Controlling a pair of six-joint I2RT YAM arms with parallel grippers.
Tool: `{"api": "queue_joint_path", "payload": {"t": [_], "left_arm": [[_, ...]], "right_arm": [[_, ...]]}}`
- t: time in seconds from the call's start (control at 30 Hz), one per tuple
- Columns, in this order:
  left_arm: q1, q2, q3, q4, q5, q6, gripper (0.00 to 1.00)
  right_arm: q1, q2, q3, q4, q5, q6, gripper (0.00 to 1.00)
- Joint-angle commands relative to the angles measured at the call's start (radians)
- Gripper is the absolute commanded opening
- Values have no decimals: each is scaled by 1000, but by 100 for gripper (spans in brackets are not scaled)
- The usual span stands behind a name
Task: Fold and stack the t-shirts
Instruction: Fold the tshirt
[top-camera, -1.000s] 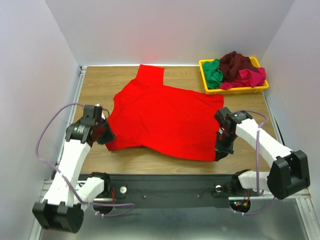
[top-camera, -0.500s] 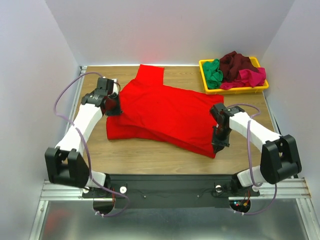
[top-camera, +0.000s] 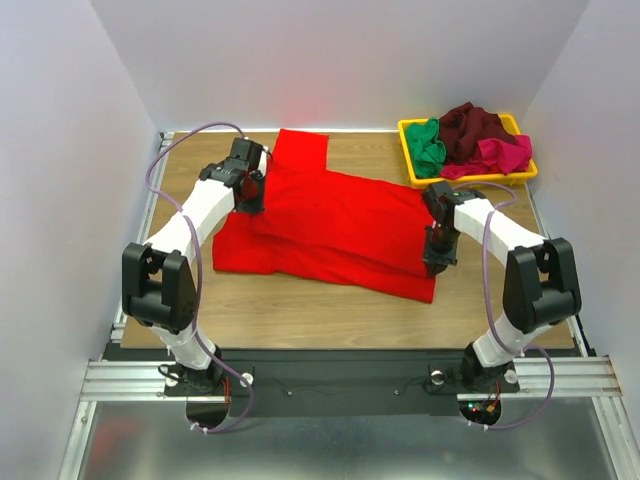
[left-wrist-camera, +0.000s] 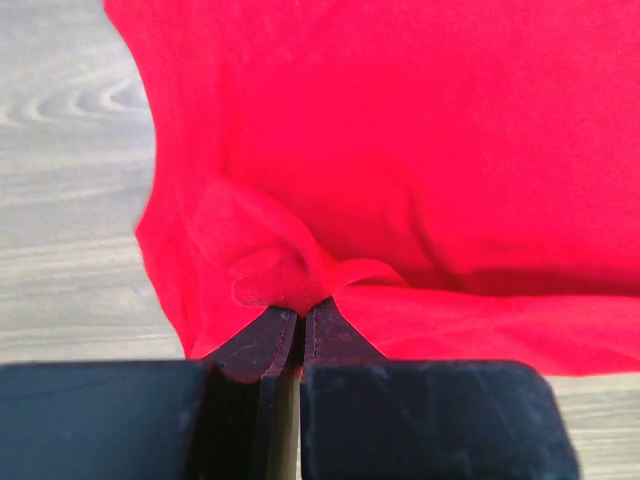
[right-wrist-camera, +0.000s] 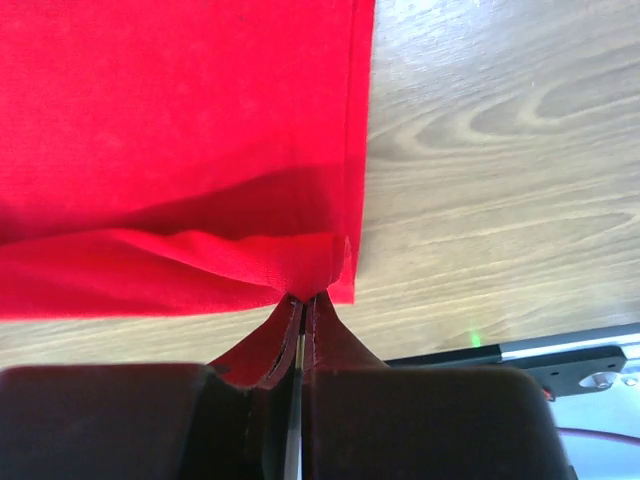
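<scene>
Gripping red t-shirt (top-camera: 330, 225): left claw (left-wrist-camera: 302, 316), right claw (right-wrist-camera: 302, 300) | wood-grain table (top-camera: 300, 312) | plain white walls (top-camera: 340, 60)

Bright red t-shirt (top-camera: 330, 225), seemingly plain

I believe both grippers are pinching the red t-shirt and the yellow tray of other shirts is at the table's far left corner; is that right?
Not quite: the top external view shows the yellow tray at the far right corner. The left gripper and right gripper do pinch the red t-shirt.
</scene>
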Motion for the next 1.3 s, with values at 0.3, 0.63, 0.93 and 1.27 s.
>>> {"api": "queue_joint_path", "payload": {"t": [0.3, 0.63, 0.93, 1.27], "left_arm": [[-49, 124, 225, 16, -135, 101, 0], [-92, 188, 279, 18, -198, 124, 0], [-98, 217, 308, 25, -249, 127, 0], [-98, 282, 386, 16, -319, 111, 0]], "right_arm": [[-59, 135, 156, 28, 44, -107, 0], [-68, 184, 233, 27, 45, -133, 0], [-76, 231, 293, 19, 67, -157, 0], [-85, 271, 331, 18, 110, -174, 0]]}}
